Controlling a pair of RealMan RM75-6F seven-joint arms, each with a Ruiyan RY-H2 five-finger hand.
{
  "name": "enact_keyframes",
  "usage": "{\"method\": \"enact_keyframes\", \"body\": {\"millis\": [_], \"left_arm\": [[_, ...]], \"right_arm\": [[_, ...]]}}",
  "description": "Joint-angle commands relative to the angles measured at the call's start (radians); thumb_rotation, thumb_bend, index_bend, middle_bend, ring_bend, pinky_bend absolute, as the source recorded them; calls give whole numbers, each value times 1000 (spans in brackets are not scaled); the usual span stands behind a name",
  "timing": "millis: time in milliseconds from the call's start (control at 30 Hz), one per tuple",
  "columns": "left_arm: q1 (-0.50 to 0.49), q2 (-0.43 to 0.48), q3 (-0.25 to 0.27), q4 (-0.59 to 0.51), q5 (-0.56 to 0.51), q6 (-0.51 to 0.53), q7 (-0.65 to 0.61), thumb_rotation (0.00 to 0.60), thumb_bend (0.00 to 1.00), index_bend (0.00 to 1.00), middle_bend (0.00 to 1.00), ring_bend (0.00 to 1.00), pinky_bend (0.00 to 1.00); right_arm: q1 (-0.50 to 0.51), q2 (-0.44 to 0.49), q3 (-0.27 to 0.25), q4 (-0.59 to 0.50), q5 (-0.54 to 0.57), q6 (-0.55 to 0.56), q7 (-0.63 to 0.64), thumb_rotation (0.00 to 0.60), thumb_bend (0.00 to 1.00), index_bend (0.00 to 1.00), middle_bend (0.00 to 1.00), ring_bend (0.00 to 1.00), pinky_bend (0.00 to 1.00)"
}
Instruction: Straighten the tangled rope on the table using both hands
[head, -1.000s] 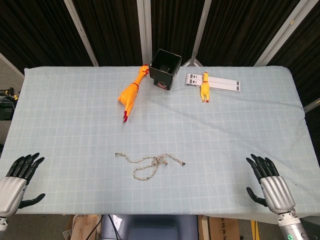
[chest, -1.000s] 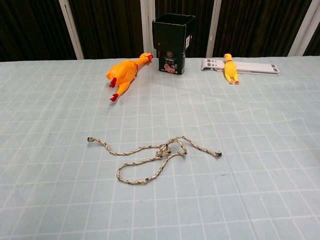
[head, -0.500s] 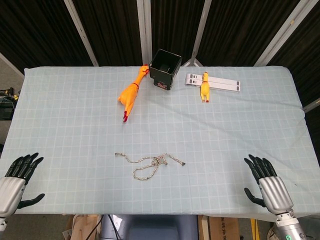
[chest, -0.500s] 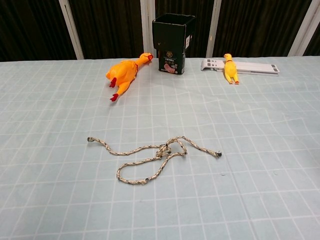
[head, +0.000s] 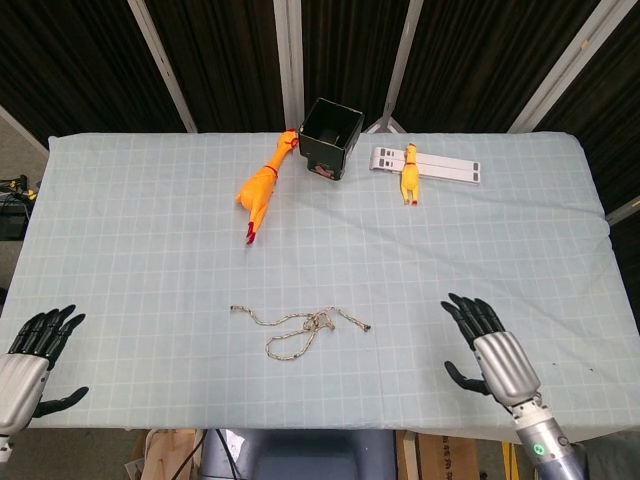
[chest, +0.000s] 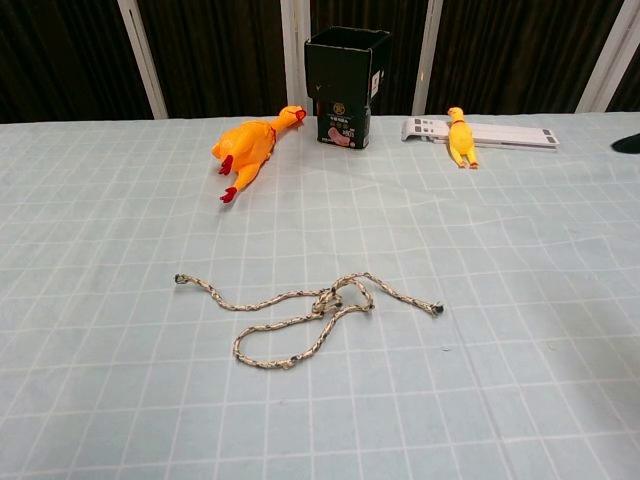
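Observation:
A thin speckled rope (head: 298, 326) (chest: 300, 318) lies tangled on the checked tablecloth near the front middle, with a loop and a small knot at its centre. My left hand (head: 30, 362) hovers at the table's front left corner, fingers spread, holding nothing. My right hand (head: 490, 349) hangs over the front right of the table, fingers spread and empty, well to the right of the rope's right end (head: 367, 326). In the chest view only a dark fingertip (chest: 630, 143) shows at the right edge.
A large rubber chicken (head: 262, 185) lies at the back, left of a black box (head: 330, 137). A small rubber chicken (head: 409, 171) lies on a white strip (head: 440, 165) at the back right.
My right hand has moved left and inward over the table toward the rope. The left hand has not moved. The rope has not moved.

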Motion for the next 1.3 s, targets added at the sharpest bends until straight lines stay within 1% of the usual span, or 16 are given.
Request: {"method": "enact_keyframes", "body": {"millis": [33, 167, 367, 500, 667, 800, 967, 1200, 1300], "left_arm": [[0, -1, -1, 0, -2, 0, 3, 600, 73, 85, 0, 0, 0], [0, -1, -5, -1, -9, 0, -3, 600, 73, 85, 0, 0, 0], [-2, 3, -7, -4, -17, -6, -16, 600, 73, 85, 0, 0, 0], [-3, 6, -4, -4, -14, -8, -22, 600, 73, 85, 0, 0, 0], [-3, 10, -2, -4, -12, -9, -31, 600, 73, 85, 0, 0, 0], [-4, 12, 0, -5, -13, -13, -34, 600, 73, 85, 0, 0, 0], [-4, 12, -1, -9, -16, -16, -32, 600, 73, 85, 0, 0, 0], [-6, 11, -2, -11, -20, -19, -30, 600, 73, 85, 0, 0, 0], [-6, 12, -2, -12, -21, -20, -31, 600, 73, 85, 0, 0, 0]], "right_arm": [[52, -62, 40, -51, 73, -69, -73, 600, 364, 145, 0, 0, 0], [111, -178, 80, -58, 165, -131, -204, 600, 365, 227, 9, 0, 0], [186, -364, 129, -5, 306, -167, -375, 600, 364, 301, 41, 0, 0], [227, -472, 155, 65, 379, -169, -445, 600, 364, 349, 65, 0, 0], [268, -569, 182, 157, 451, -170, -485, 600, 364, 392, 82, 0, 0], [291, -618, 204, 212, 499, -168, -492, 600, 364, 395, 85, 0, 0], [312, -652, 224, 256, 554, -158, -510, 600, 364, 395, 85, 0, 0], [324, -673, 225, 295, 604, -140, -537, 600, 364, 397, 85, 0, 0], [325, -676, 220, 303, 626, -133, -546, 600, 364, 414, 85, 0, 0]]}}
